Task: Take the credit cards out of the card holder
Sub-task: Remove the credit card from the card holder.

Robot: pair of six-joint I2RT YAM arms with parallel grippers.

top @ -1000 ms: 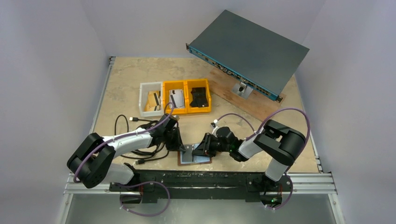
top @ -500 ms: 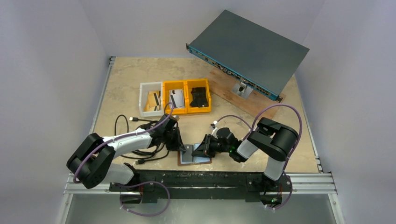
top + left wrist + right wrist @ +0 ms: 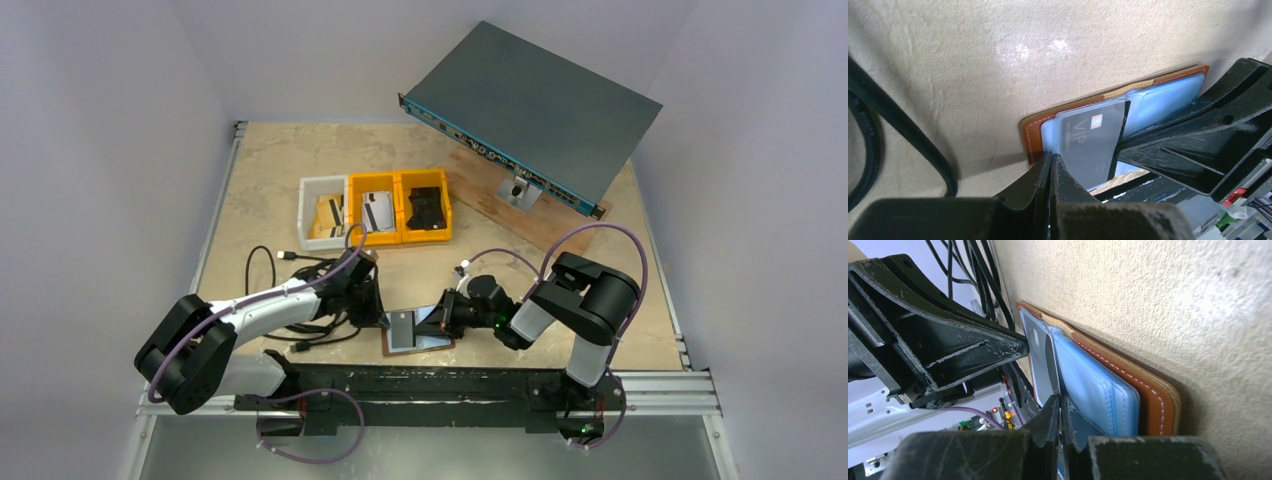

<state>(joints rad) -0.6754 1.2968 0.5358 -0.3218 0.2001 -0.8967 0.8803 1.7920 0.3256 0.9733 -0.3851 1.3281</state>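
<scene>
Beige stone-look bench [image 3: 280, 170], white walls round it. At the back right a network switch [image 3: 530, 100] sits propped on a wooden board [image 3: 500, 205]. Mid-bench are a white bin [image 3: 308, 215] and two yellow bins [image 3: 398, 210], w/ loose cards [image 3: 328, 215] in the white one, prob. the drop-off spot. Cables [image 3: 262, 262] tangle by the left arm.

The card holder [image 3: 1030, 135] lies open and flat at the near edge btw the two arms, blue pockets up. The left fingers [image 3: 1034, 182] are clenched on nothing, tips down at the holder's left part. That looks like a pin, so the holder won't slide or lift when a card is pulled.

A grey card [image 3: 1088, 140] marked VIP sticks partway out of its pocket, skewed. The right fingers [image 3: 1045, 420] are clenched too, and the card's edge runs into their seam, so they seem to nip it. The card is thin, hence hardly any gap. The low, flat approach makes sense bc the card must slide out along the pocket, not straight up.

Step in hand, I'd say: draw this card free. Can't tell what's in the other pockets.
</scene>
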